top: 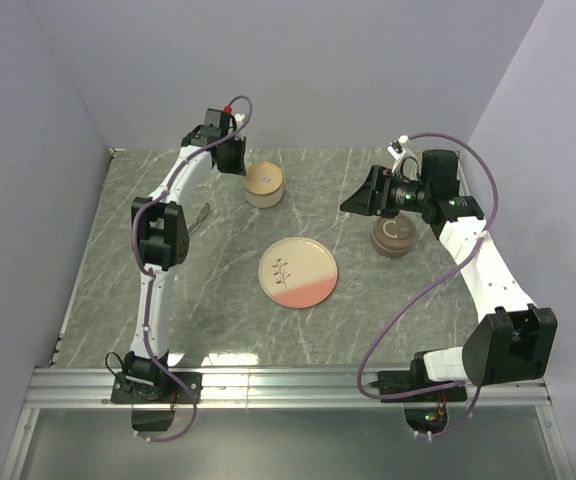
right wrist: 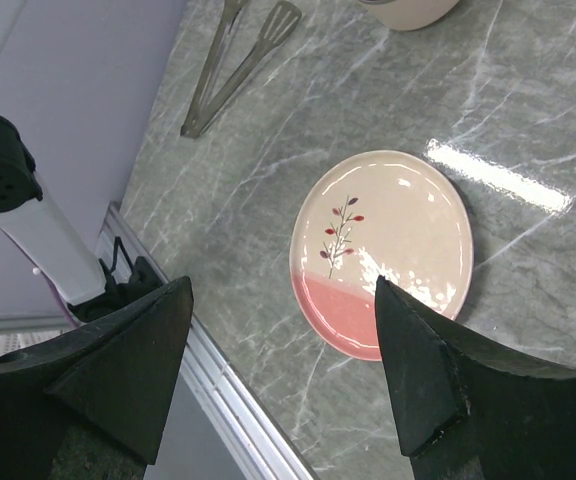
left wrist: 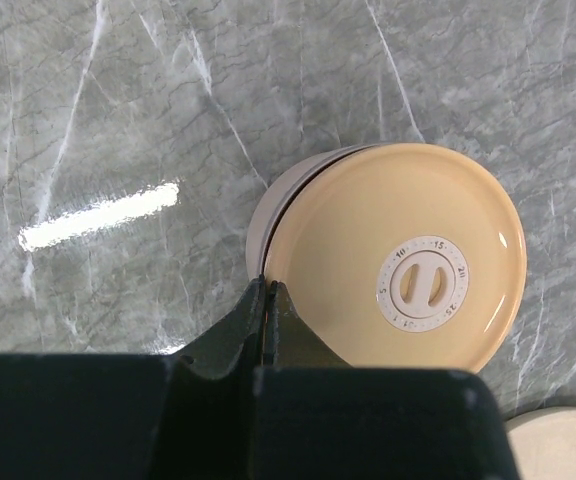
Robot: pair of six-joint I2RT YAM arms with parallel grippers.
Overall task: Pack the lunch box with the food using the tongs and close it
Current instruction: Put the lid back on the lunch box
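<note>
With the round pink-and-cream plate (top: 298,272) bare and the slim silver metal tongs (right wrist: 238,65) lying at left, packing looks done. The shut, empty left pincer (left wrist: 268,295) sits at the lidded cream round lunch box (left wrist: 398,250). The right pincer (right wrist: 283,288) gapes empty.

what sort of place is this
Probably a robot lab bench, not a kitchen: two white-and-black robot arms bolted to a silver metal rail, plain lilac walls boxing in a grey marble-pattern tabletop.
</note>
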